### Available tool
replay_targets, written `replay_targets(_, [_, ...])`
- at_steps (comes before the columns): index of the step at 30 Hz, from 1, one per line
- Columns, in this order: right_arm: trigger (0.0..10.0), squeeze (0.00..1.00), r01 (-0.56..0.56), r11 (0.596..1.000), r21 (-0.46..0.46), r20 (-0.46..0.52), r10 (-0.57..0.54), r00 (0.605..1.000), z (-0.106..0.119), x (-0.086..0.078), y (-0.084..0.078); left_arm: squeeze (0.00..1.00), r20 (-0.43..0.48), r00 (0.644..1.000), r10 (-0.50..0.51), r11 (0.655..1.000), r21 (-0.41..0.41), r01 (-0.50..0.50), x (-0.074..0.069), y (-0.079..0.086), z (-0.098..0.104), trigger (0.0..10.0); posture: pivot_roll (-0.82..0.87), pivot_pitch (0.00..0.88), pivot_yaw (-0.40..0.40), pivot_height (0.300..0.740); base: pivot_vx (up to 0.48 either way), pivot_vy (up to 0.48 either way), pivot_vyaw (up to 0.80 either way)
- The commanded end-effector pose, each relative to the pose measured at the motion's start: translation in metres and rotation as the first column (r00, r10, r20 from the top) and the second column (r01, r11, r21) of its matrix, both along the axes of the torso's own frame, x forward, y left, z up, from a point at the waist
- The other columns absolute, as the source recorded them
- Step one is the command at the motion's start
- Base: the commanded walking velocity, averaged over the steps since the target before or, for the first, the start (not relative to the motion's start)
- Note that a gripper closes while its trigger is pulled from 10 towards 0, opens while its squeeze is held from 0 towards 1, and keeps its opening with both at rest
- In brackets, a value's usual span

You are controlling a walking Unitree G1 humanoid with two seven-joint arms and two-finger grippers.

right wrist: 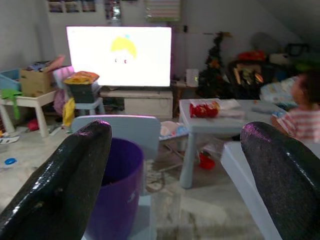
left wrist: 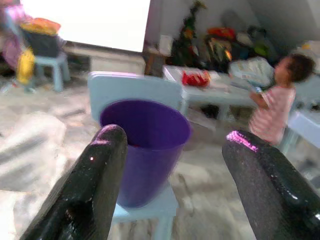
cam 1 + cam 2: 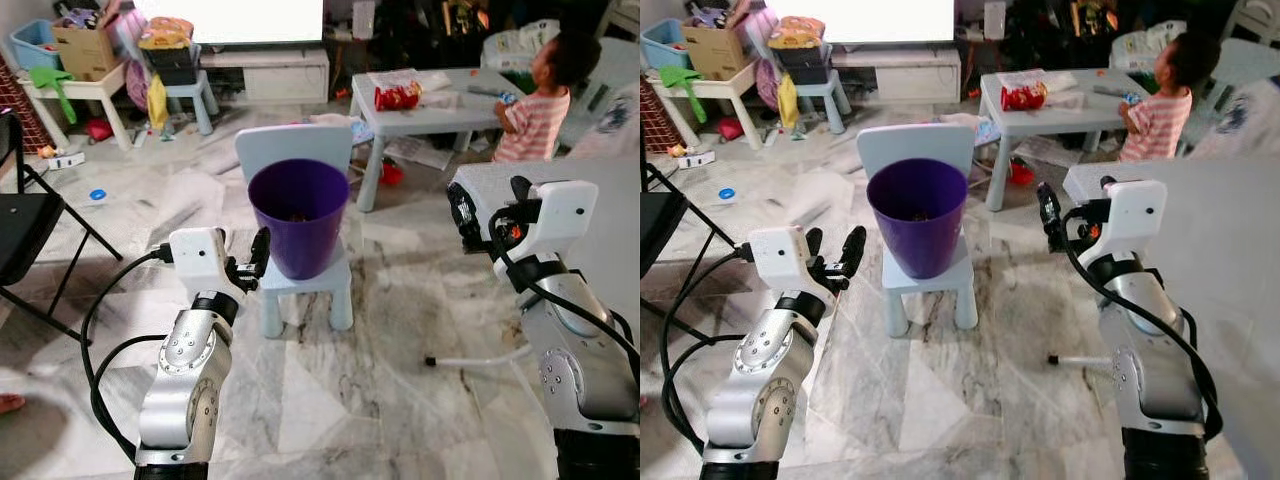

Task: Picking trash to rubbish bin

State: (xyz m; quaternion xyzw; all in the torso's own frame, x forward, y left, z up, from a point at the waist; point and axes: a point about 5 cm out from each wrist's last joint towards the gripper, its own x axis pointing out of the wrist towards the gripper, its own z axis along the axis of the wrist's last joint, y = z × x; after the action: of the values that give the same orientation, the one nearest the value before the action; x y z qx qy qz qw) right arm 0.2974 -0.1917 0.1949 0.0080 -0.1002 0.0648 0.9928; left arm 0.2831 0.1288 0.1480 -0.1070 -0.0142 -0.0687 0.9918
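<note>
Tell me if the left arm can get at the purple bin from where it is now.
Probably yes. The left gripper is raised with its fingers open, just to the robot's left of the purple bin, which stands on the small chair. Nothing lies between them.

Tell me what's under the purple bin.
The purple bin stands on a small pale chair, its backrest rising behind the bin. The seat beneath the bin's base is covered; marble floor lies below.

Purple bin (image 3: pixel 298 215) sits on small chair (image 3: pixel 335 283) on marble floor (image 3: pixel 400 400); red snack bag (image 3: pixel 397 96) on small table (image 3: pixel 450 115).
</note>
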Motion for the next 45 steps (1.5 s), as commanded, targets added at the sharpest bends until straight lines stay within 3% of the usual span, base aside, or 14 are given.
replay_targets(1, [10.0,0.00,0.000,1.000,0.006,-0.009,0.000,1.000,-0.0015,0.0009,-0.0014,0.00,0.000,1.000,-0.014,1.000,0.009,0.014,0.0004,-0.0019,0.0005,10.0,0.01,0.038,-0.003,0.740,0.000,0.480,0.00])
replay_targets(12, [10.0,0.00,-0.001,1.000,0.001,-0.008,0.001,1.000,-0.0012,0.0007,-0.0016,0.00,-0.008,1.000,-0.005,1.000,0.017,0.005,0.0012,-0.0012,-0.0013,10.0,0.01,0.037,-0.004,0.740,0.000,0.480,0.00])
replay_targets(32, [10.0,0.00,0.012,1.000,0.007,-0.011,-0.012,1.000,0.0027,0.0020,-0.0035,0.00,0.021,1.000,-0.010,1.000,0.010,0.010,0.0060,-0.0041,0.0024,10.0,0.00,0.036,-0.006,0.740,0.000,0.000,0.00])
replay_targets(45, [10.0,0.00,0.011,1.000,0.004,-0.025,-0.011,1.000,0.0016,0.0011,-0.0034,0.00,0.044,0.998,-0.038,0.999,0.007,0.038,0.0083,-0.0035,0.0056,10.0,-0.01,0.044,-0.006,0.740,0.000,0.000,-0.78])
